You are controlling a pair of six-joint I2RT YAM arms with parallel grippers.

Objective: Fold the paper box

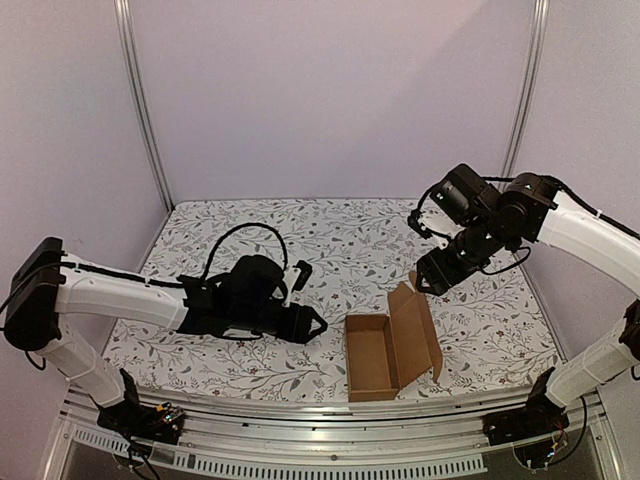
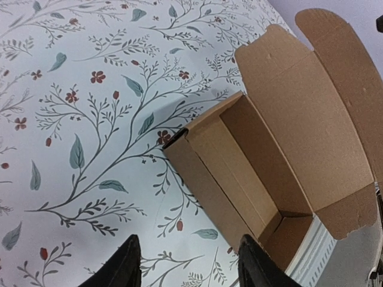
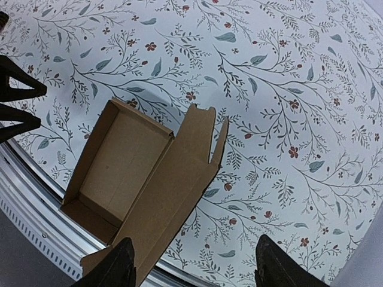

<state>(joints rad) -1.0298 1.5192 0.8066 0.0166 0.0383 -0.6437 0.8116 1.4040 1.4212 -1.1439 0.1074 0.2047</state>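
Observation:
The paper box [image 1: 372, 355] is brown cardboard, its tray formed and its lid flap [image 1: 415, 330] standing open to the right, near the table's front edge. It shows in the left wrist view [image 2: 257, 173] and the right wrist view [image 3: 128, 167]. My left gripper [image 1: 318, 325] is open and empty, low over the table just left of the box; its fingertips [image 2: 128, 263] have bare cloth between them. My right gripper [image 1: 432, 280] is open and empty, raised above and behind the lid flap; its fingertips [image 3: 119, 263] straddle the flap's edge from above.
The table has a floral-patterned cloth [image 1: 330, 240]. A metal rail [image 1: 330, 420] runs along the front edge just below the box. White walls and corner posts [image 1: 145, 110] close in the back and sides.

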